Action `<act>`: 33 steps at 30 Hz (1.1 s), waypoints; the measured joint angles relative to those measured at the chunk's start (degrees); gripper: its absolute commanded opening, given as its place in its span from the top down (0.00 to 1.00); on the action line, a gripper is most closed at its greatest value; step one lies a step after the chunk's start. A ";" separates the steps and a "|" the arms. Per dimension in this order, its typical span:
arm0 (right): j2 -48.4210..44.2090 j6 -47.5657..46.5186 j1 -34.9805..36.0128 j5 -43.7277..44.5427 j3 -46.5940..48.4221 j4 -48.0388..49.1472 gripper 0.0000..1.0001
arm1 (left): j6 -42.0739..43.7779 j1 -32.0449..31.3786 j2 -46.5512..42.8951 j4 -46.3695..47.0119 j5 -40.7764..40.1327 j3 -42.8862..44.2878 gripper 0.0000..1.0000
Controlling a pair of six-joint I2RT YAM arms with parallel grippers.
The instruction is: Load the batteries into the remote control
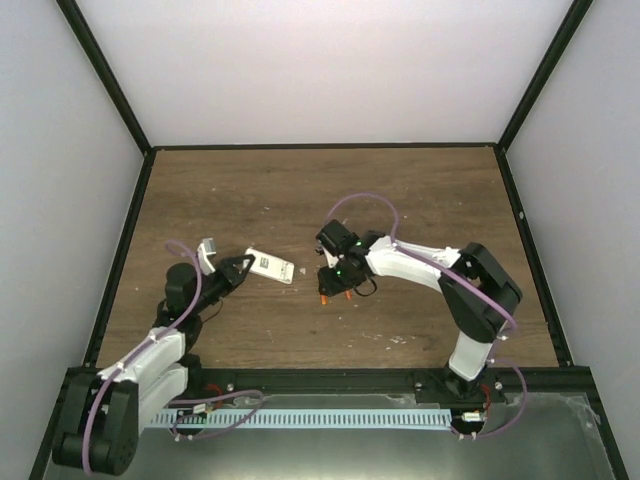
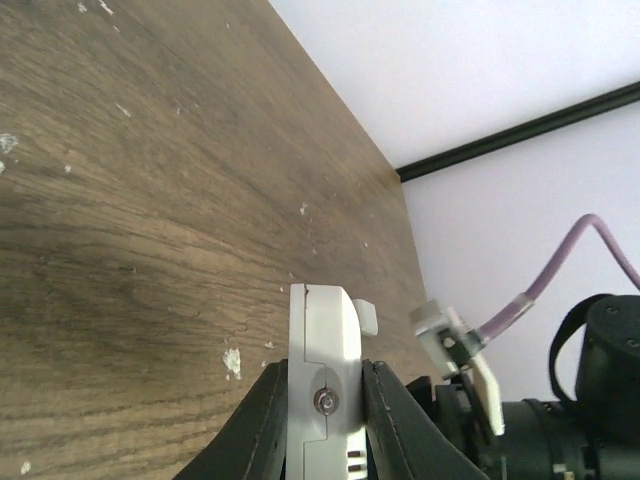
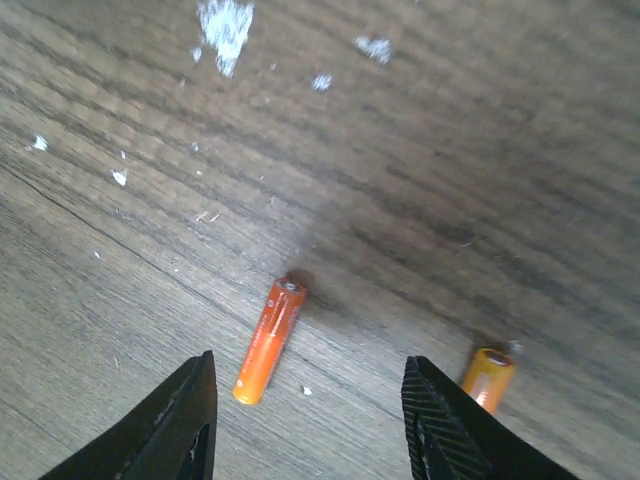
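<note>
Tabletop [image 1: 300, 190]: remote control [image 1: 271, 266] long axis rightward, clamped in left end effector [image 2: 325, 385].

Both arms wear white shells over black joints, the left arm [image 1: 150, 365] and the right arm [image 1: 410, 262]. A lilac cable [image 1: 365, 196] loops along each. The right gripper [image 3: 308, 375] has black fingers with cross-hatched pads [image 3: 440, 420]; a green light [image 1: 340, 268] glows behind it.

High rear overview, wrist views skimming table [image 1: 300, 190]

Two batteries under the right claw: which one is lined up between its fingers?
The fully visible battery at left in the right wrist view, lying in the right claw's gap. The other battery is partly hidden behind a finger.
</note>
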 measured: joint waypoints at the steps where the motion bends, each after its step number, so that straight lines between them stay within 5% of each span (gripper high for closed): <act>1: 0.83 0.48 0.42 -0.17 0.35 -0.48 0.60 | -0.33 -0.07 -1.77 -1.03 -0.70 -0.37 1.00; 11: 4.57 2.38 2.51 -1.81 4.09 -1.73 0.72 | -2.99 -0.66 -14.29 -11.41 -5.20 -2.62 1.00; 33: 9.27 2.27 2.56 -1.66 7.06 -3.72 0.82 | -4.09 -0.81 -14.56 -16.85 -6.56 -2.69 1.00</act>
